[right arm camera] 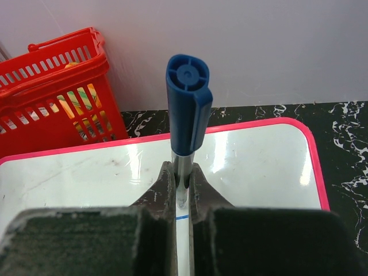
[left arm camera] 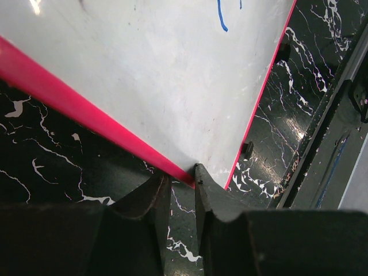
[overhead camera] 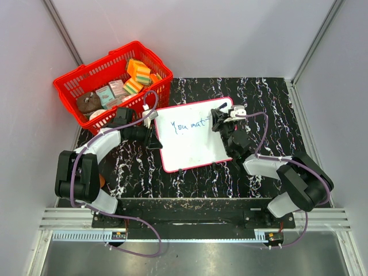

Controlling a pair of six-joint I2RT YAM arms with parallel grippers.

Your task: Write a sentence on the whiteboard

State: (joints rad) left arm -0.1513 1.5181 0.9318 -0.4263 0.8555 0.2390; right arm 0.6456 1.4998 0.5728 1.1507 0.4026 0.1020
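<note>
1. Red round the rim, glossy white across the face: found the whiteboard point(overhead camera: 192, 144) propped at a slope on the dark marbled worktop point(overhead camera: 270, 109), just beside the red basket point(overhead camera: 75, 86), on the side facing the arms.
2. Judged it light, thin and stiff, so likely to skate over the worktop under a pressing pen tip despite its small black feet. Needed pinning down, not lifting.
3. Saw the left fingers point(left arm camera: 152, 198) pinching the red frame on the board's basket-side edge, close to a corner, with the frame caught between them.
4. Rated the frame the right place to hold: rigid, and a sure stop for the pads. Expected the slick face to give no purchase and to smear under a touch.
5. Saw the right fingers point(right arm camera: 164, 192) pressed tight on the silver barrel of a blue-capped marker point(right arm camera: 188, 98), over the half of the board far from the basket, cap end away from the board.
6. Judged the marker light, hard and smooth, prone to slipping or twisting in the grip if pushed down hard. Called for light, even pressure.
7. Read only "You mat" in thin blue of the sentence point(overhead camera: 188, 123), toward the basket end of the face. Reckoned the writing unfinished and the ink easily wiped.
</note>
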